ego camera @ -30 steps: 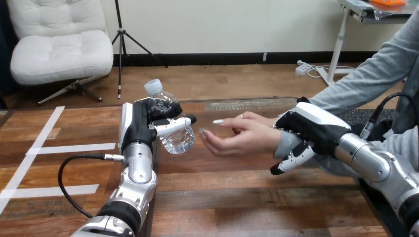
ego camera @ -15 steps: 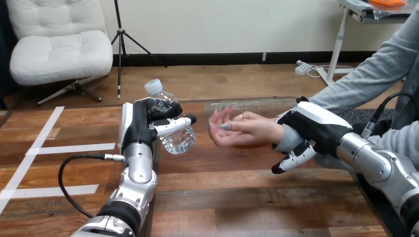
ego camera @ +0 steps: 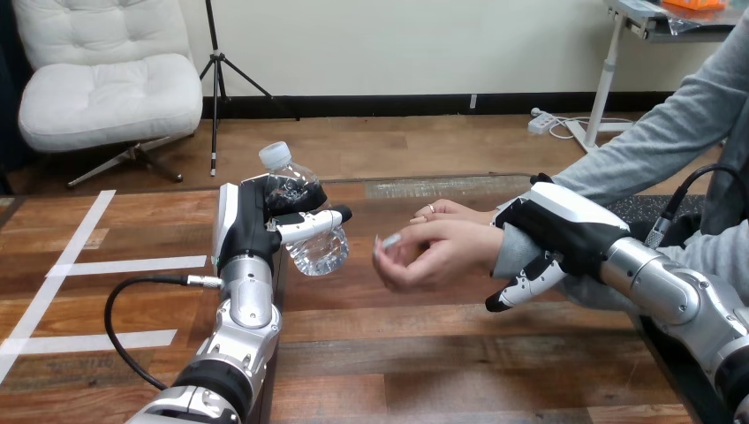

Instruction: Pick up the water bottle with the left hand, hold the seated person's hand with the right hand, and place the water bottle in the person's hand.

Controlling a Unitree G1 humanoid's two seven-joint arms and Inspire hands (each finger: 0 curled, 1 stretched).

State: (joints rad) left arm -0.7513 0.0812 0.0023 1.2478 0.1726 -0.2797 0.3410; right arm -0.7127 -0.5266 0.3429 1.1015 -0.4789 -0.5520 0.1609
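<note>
Nearest me, at the bottom left of the frame, my left forearm (ego camera: pixel 245 309) rises from the lower edge over the wooden surface (ego camera: pixel 397 353). White tape stripes (ego camera: pixel 132 264) lie on the boards to its left.

At the end of that arm, left of centre, the left hand (ego camera: pixel 252 225) is closed round the water bottle (ego camera: pixel 316 252). The thumb crosses the front of the clear body and the fingers wrap the upper part. The bottle is held up off the surface and tilted, with its white cap (ego camera: pixel 274 155) leaning toward the upper left and its base toward the middle of the frame.

From the lower right corner my right arm (ego camera: pixel 662 287) reaches in toward the centre. The right hand (ego camera: pixel 565 221) sits over the person's grey-sleeved wrist (ego camera: pixel 508 252) with its white back plate on top. Its fingers (ego camera: pixel 523 284) curl down the near side of the cuff, so it has the wrist clasped rather than the hand itself.

Just left of that clasp, about mid-frame, the person's hand (ego camera: pixel 437 252) is held above the surface with its fingers loosely curled inward. It is close to the bottle's base but not touching it; a narrow gap shows between them.

Farther back, the person's grey sleeve (ego camera: pixel 636 159) runs up to the upper right edge.
</note>
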